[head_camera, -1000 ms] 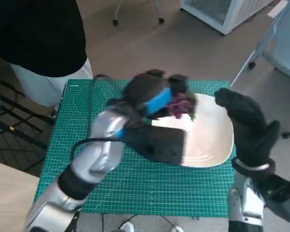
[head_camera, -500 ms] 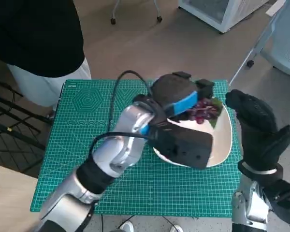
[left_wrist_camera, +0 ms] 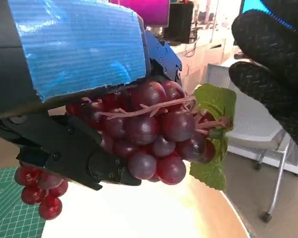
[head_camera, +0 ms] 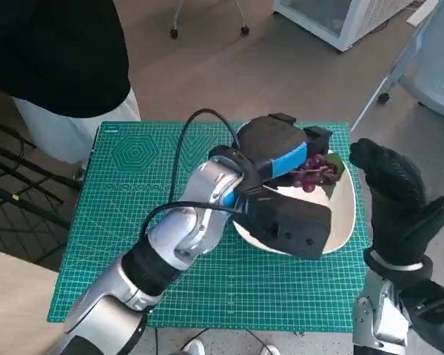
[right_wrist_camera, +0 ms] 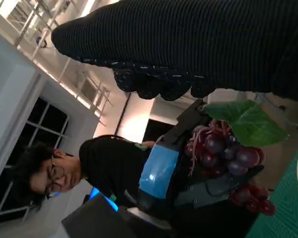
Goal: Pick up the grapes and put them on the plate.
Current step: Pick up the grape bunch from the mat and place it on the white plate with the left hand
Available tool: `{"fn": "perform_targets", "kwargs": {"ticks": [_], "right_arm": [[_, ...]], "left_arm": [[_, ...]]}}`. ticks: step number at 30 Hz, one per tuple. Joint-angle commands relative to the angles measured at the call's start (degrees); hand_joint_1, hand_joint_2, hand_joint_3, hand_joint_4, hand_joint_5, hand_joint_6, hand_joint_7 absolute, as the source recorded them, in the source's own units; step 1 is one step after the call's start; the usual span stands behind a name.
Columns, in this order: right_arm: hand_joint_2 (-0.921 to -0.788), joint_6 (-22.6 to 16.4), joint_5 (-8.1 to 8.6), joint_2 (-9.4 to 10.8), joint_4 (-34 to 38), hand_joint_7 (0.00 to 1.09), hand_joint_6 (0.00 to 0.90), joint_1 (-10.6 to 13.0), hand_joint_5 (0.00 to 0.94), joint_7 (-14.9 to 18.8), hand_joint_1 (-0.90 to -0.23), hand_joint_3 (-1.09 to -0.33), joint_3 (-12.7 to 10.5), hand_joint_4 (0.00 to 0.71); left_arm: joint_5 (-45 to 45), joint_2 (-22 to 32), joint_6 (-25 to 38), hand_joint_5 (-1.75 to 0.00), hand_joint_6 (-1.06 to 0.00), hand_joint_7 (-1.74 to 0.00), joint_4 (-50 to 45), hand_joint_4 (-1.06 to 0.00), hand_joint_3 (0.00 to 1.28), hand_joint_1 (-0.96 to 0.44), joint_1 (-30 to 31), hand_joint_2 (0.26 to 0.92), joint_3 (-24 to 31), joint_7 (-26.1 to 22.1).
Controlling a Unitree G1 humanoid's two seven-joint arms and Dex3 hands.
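Head view: the left hand is positioned over the far part of the white plate and grips the grapes, a dark red bunch with a green leaf. The bunch hangs above the plate's far edge; contact with the plate cannot be determined from this view. The plate rests on the green cutting mat. The right hand is raised just beside the plate's right side, fingers spread apart, holding nothing. A person in a black top stands at the far left of the table.

Left wrist view: the black fingers of the left hand are clamped on the grapes, with the blue-taped back directly against the bunch. The leaf projects from the side of the bunch away from the hand. A small cluster of berries hangs loose from the bunch. The plate surface lies beneath, apart from the main bunch. The gloved right hand is visible near the leaf.

Right wrist view: the right-hand glove occupies the frame edge. The left hand holds the grapes with leaf. A person is behind.
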Motion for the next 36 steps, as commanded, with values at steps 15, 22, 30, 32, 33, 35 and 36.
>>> {"fn": "perform_targets", "kwargs": {"ticks": [15,22,30,32,33,35,36], "right_arm": [[-0.921,-0.23,-1.64,0.3,0.84,0.35,0.055,1.15,0.005,-1.97,-0.655,-0.696,0.27,0.327],[-0.921,-0.19,-1.74,0.33,1.03,0.34,0.057,1.05,0.004,-2.1,-0.655,-0.696,0.37,0.327],[-0.921,0.1,-1.4,0.31,1.04,0.34,0.064,0.92,0.003,-1.97,-0.656,-0.698,0.61,0.327],[-0.921,0.19,-1.32,0.29,0.97,0.34,0.066,0.96,0.003,-1.92,-0.656,-0.698,0.68,0.327],[-0.921,0.22,-1.26,0.27,0.95,0.34,0.066,0.99,0.003,-1.87,-0.656,-0.699,0.71,0.327],[-0.921,0.25,-1.14,0.25,0.94,0.34,0.067,1.03,0.002,-1.77,-0.656,-0.699,0.75,0.326],[-0.921,0.28,-1.07,0.25,0.94,0.34,0.067,1.04,0.002,-1.73,-0.656,-0.699,0.77,0.326]], "left_arm": [[-4.59,-2.51,0.63,-1.46,-0.41,-0.36,3.72,-0.47,0.26,0.28,0.77,0.917,1.86,-0.96],[-2.83,-2.7,1.42,-1.05,-0.35,-0.04,4.55,-0.34,0.21,0.1,1.17,0.914,0.48,1.66],[-2.08,-2.3,1.64,-0.07,-0.26,0.0,4.24,-0.15,0.05,-0.47,1.96,0.92,0.26,2.17],[-1.86,-1.86,1.24,-0.04,-0.25,0.0,4.01,-0.14,0.04,-0.5,2.27,0.921,0.27,2.67],[-1.66,-1.6,1.04,-0.03,-0.24,0.0,3.84,-0.14,0.04,-0.51,2.46,0.921,0.24,3.03],[-1.22,-1.01,0.52,-0.02,-0.24,0.0,3.6,-0.14,0.05,-0.53,2.8,0.921,0.12,3.87],[-1.03,-0.68,0.16,-0.02,-0.24,0.0,3.49,-0.14,0.05,-0.54,2.99,0.921,0.1,4.36]]}}
